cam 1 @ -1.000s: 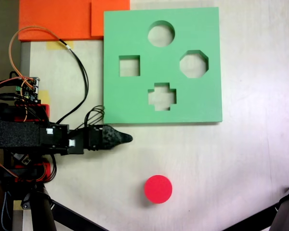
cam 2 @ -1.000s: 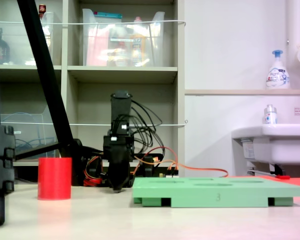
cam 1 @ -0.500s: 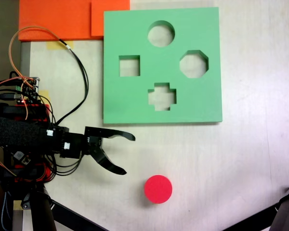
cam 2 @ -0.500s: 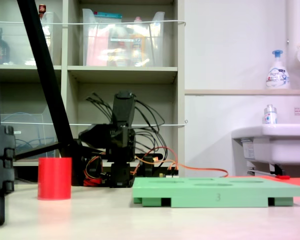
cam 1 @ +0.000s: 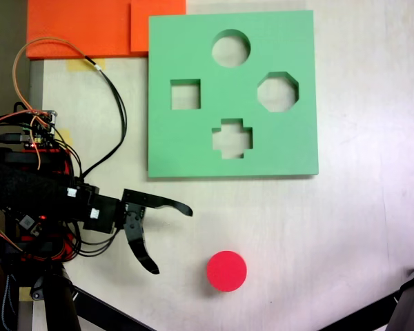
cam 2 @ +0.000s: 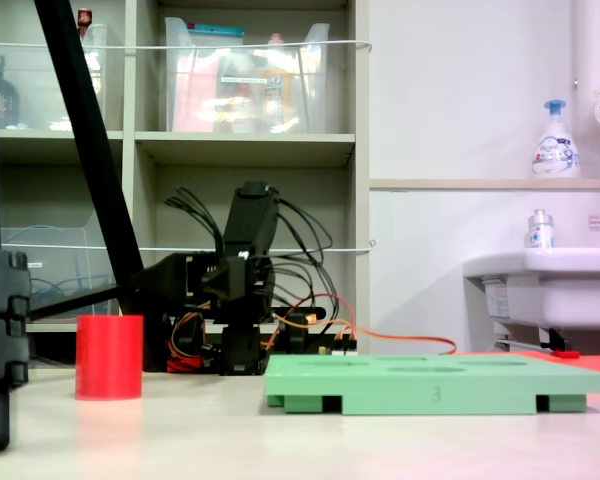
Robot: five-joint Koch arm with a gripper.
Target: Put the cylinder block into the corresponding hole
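Note:
The red cylinder block [cam 1: 226, 271] stands upright on the white table below the green board [cam 1: 193, 138]; the low side view shows it as a red column [cam 2: 109, 357] at the left. The circular hole [cam 1: 230, 48] is at the top of the board, above the octagonal, square and cross cutouts. My gripper [cam 1: 171, 238] hovers to the left of the cylinder, open wide, with one finger [cam 1: 164, 204] pointing right and the other [cam 1: 141, 249] angled down. Nothing is between them. In the side view the arm [cam 2: 240, 290] sits behind the board.
Orange foam sheets [cam 1: 90, 27] lie at the top left. Cables [cam 1: 114, 117] loop from the arm base at the left edge. Black tripod legs [cam 1: 400, 310] cross the bottom corners. Shelves and a sink [cam 2: 540, 290] stand behind the table.
The gripper went from shut to open wide, and it has swung down toward the cylinder. The cylinder and board have not moved.

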